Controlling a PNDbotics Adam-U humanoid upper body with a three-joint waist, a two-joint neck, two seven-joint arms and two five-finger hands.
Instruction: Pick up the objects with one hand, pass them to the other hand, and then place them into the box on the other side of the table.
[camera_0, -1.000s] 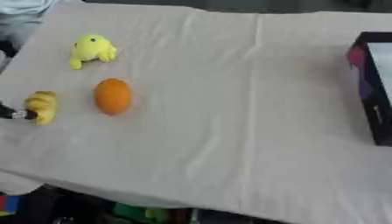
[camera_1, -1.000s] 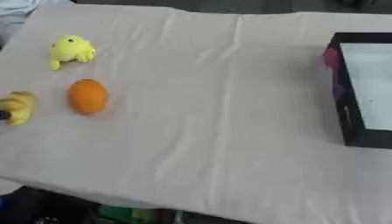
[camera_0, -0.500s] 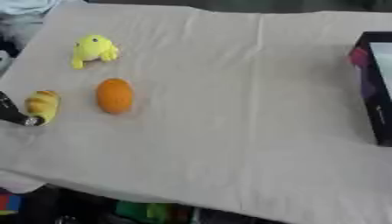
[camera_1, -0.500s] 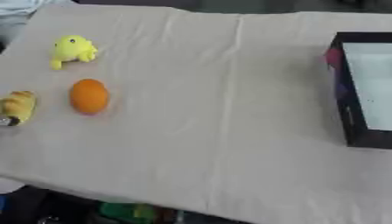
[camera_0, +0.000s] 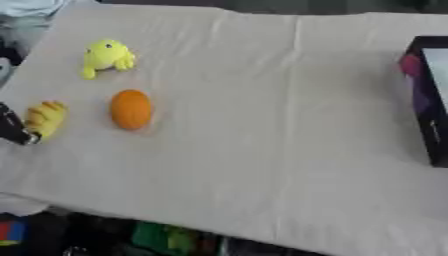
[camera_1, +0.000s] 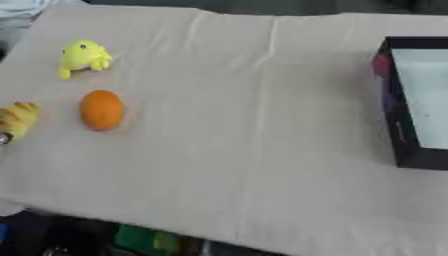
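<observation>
The left hand (camera_0: 13, 127) is seen only as a dark tip at the left edge, touching the yellow toy (camera_0: 45, 118); its opening cannot be told. The toy could be nudged off the near cloth edge if contacted off-centre. Orange (camera_0: 131, 109) and chick (camera_0: 107, 55) lie beside it, with bare cloth (camera_1: 254, 125) across to the box (camera_1: 411, 107).

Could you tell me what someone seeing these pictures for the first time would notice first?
Three bright things stand out on the pale cloth at the left: an orange ball, a yellow plush toy beyond it, and a darker yellow plush at the left edge, where the robot's left hand just shows against it. At the far right sits the black box, its pale inside showing.
</observation>
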